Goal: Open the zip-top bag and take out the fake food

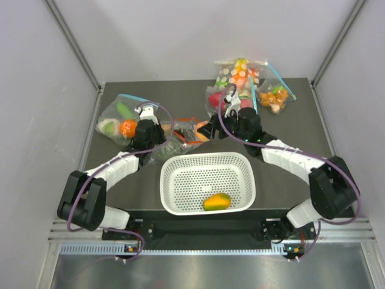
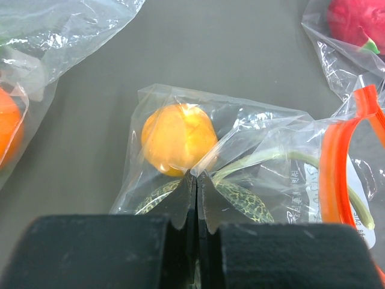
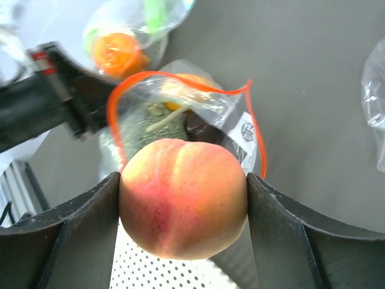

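Observation:
The zip-top bag [image 1: 180, 135] lies between my two grippers, its red-orange zip strip [image 3: 180, 81] gaping open. My left gripper [image 2: 197, 176] is shut on a fold of the bag's clear plastic [image 2: 240, 129], just in front of a small orange [image 2: 178, 137] and the dark green melon [image 2: 243, 200] inside. A small dark piece [image 3: 200, 127] also lies in the bag. My right gripper [image 3: 183, 183] is shut on the orange-red peach [image 3: 183, 205], held outside the bag's mouth behind the basket's far rim. A yellow-orange mango [image 1: 216, 201] lies in the white basket [image 1: 174, 180].
A blue-zipped bag of toy food [image 1: 120, 117] lies at the back left, close to my left gripper. Further bags of toy food [image 1: 240, 78] are piled at the back right, one with orange pieces [image 1: 277, 96]. The basket sits at the near edge between the arms.

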Action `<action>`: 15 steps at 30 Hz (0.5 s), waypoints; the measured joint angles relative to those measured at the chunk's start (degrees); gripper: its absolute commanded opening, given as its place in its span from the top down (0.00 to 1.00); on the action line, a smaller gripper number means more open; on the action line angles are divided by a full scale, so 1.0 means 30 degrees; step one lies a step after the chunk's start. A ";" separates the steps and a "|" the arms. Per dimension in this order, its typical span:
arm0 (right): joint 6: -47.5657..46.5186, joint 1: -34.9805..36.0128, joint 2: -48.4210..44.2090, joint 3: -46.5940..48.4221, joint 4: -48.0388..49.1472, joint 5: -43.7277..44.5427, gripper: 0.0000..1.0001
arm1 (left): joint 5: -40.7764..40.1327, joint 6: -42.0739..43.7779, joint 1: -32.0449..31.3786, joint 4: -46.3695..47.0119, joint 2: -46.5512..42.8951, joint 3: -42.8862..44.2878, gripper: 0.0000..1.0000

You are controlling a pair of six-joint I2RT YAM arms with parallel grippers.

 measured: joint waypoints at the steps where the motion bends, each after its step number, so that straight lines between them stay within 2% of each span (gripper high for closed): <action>1: -0.0197 0.0000 -0.0546 -0.0124 -0.0248 -0.0131 0.69 | 0.0022 0.0000 0.0000 -0.0044 0.0044 0.0051 1.00; 7: -0.2186 -0.0015 -0.4656 -0.1311 -0.2572 -0.0852 0.68 | 0.0335 -0.0015 0.0000 -0.0262 0.0634 0.0670 1.00; 15: -0.3475 -0.0007 -0.8488 -0.4437 -0.5974 -0.1144 0.68 | 0.0794 -0.0328 0.0000 -0.0568 0.1508 0.1530 1.00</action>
